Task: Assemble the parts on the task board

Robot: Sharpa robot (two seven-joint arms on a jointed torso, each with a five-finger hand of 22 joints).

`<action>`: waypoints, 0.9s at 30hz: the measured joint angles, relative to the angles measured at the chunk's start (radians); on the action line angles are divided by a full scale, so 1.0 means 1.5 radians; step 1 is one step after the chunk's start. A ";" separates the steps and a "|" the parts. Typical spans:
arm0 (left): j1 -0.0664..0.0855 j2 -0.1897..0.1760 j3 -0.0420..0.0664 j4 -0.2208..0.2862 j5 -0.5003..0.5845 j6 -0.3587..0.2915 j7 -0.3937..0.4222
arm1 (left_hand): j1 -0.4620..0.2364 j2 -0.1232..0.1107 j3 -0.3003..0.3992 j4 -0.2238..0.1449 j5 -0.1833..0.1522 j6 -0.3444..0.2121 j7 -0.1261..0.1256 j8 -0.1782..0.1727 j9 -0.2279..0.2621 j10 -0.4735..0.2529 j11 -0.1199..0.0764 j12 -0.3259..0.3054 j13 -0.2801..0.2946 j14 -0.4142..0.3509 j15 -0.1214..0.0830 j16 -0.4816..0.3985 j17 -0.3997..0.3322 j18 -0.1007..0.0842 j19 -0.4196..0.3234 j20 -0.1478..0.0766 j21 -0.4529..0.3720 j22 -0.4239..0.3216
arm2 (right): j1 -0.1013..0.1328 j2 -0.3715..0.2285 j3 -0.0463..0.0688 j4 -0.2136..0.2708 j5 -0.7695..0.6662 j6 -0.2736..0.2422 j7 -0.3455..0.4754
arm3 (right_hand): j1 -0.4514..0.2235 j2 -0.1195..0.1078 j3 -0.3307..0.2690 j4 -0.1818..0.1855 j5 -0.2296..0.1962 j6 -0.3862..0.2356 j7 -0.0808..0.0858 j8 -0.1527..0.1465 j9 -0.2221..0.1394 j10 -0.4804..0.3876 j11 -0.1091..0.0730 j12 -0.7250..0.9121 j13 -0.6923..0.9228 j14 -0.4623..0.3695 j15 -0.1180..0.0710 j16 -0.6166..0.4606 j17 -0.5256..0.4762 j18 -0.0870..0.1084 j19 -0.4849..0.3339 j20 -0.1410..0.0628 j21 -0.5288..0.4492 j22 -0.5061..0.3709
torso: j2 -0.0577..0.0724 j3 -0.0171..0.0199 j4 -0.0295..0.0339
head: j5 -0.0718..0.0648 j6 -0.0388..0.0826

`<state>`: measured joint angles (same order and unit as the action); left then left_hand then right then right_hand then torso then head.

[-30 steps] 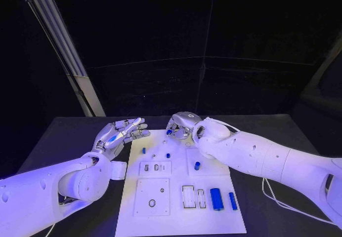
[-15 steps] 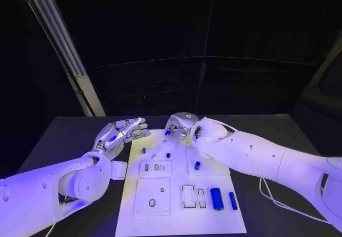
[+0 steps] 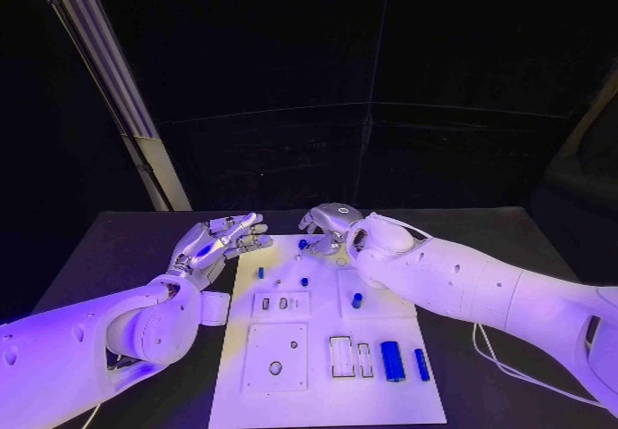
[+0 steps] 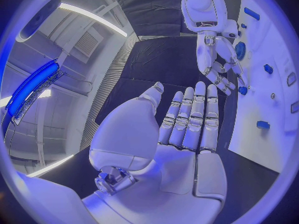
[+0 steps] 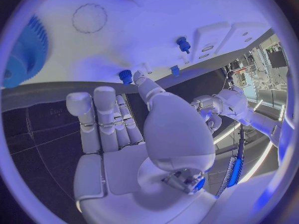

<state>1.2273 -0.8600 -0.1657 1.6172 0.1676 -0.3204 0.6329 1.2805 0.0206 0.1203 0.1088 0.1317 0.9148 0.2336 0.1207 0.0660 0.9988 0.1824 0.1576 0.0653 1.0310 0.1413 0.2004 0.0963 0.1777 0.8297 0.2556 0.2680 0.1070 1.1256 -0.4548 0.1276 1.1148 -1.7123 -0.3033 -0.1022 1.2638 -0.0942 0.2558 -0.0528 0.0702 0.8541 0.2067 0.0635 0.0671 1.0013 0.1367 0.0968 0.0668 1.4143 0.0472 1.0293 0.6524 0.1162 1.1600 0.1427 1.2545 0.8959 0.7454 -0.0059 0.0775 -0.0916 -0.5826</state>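
Writing: no brand, label or lettering can be read on anything in these views.
Task board: a white plate (image 3: 329, 393) lying in the middle of the black table (image 3: 116, 241), with rectangular recesses and slots in its near half.
Parts on the board: a large blue cylinder (image 3: 391, 360) and a thinner blue rod (image 3: 421, 364) lie side by side near the board's right edge; a blue peg (image 3: 357, 300) stands mid-board; two small blue pegs (image 3: 259, 273) (image 3: 304, 281) stand farther back.
Left hand: the left hand (image 3: 216, 239) hovers just off the board's far left corner, turned on its side, fingers straight and apart, holding nothing.
Right hand: the right hand (image 3: 327, 229) is over the board's far edge, fingers opened away from a small blue part (image 3: 305, 241), thumb tip beside it.
Hard to make out: whether the thumb actually touches that part cannot be told; the right wrist view shows a fingertip beside a small blue knob (image 5: 126, 76).
Surroundings: a pale metal post (image 3: 122, 107) rises behind the table's left side.
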 measured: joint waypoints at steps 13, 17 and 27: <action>0.000 -0.007 0.000 0.002 0.000 0.002 -0.002 | 0.000 0.000 0.000 0.000 0.000 0.000 0.000 0.000 0.000 -0.002 0.002 0.000 0.000 0.000 0.000 0.000 -0.001 0.000 0.000 0.000 0.000 -0.001 | 0.000 -0.170 0.001 0.148 0.098 -0.042 -0.011 | 0.004 -0.001 -0.030 0.049 0.087 0.053 -0.024 0.008 0.003 0.172 -0.038 0.103 0.035 0.036 -0.032 0.101 0.132 -0.005 0.096 -0.021 0.077 0.139 | 0.000 0.0014 -0.0042 | -0.001 0.003; 0.000 -0.007 0.000 0.001 0.000 0.003 -0.002 | 0.000 0.000 0.000 0.000 0.000 0.000 0.000 0.000 0.000 -0.002 0.002 0.000 0.000 0.000 0.000 0.000 -0.001 0.000 0.000 0.000 0.000 -0.001 | 0.000 -0.208 0.001 0.171 0.141 -0.026 -0.023 | -0.033 -0.026 -0.082 0.100 0.134 0.029 -0.034 0.002 -0.001 0.225 -0.048 0.165 0.088 0.035 -0.040 0.130 0.168 -0.011 0.114 -0.033 0.095 0.171 | -0.001 0.0024 -0.0067 | -0.001 0.004; 0.000 -0.005 0.000 -0.001 0.000 0.007 -0.004 | 0.000 0.000 0.002 -0.002 0.000 0.000 0.000 0.000 0.000 -0.002 0.002 0.000 0.000 0.000 0.000 0.000 0.000 0.000 0.000 0.000 0.000 -0.001 | 0.000 -0.227 0.002 0.174 0.164 0.043 -0.067 | 0.055 -0.011 -0.219 0.216 0.151 0.009 -0.027 0.004 0.001 0.149 -0.045 0.354 0.304 0.034 -0.041 0.195 0.259 -0.021 0.135 -0.027 0.122 0.223 | -0.001 0.0029 -0.0076 | -0.004 0.005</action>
<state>1.2276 -0.8672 -0.1659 1.6163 0.1677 -0.3100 0.6272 1.2806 0.0205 0.1230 0.1061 0.1317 0.9148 0.2336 0.1207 0.0660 0.9952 0.1860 0.1577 0.0654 1.0310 0.1413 0.2004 0.0955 0.1775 0.8297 0.2555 0.2680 0.1062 1.1253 -0.7957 0.1302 1.3753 -1.4669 -0.2385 -0.2033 1.3458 -0.1110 -0.0726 0.2708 0.2967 0.8676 0.1656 0.0694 0.0687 1.2243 0.0688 0.6280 0.5231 1.4650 -0.0148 1.3225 1.0404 0.0846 1.3623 0.1018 1.4369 1.2311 0.7444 -0.0015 0.0661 -0.0971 -0.5753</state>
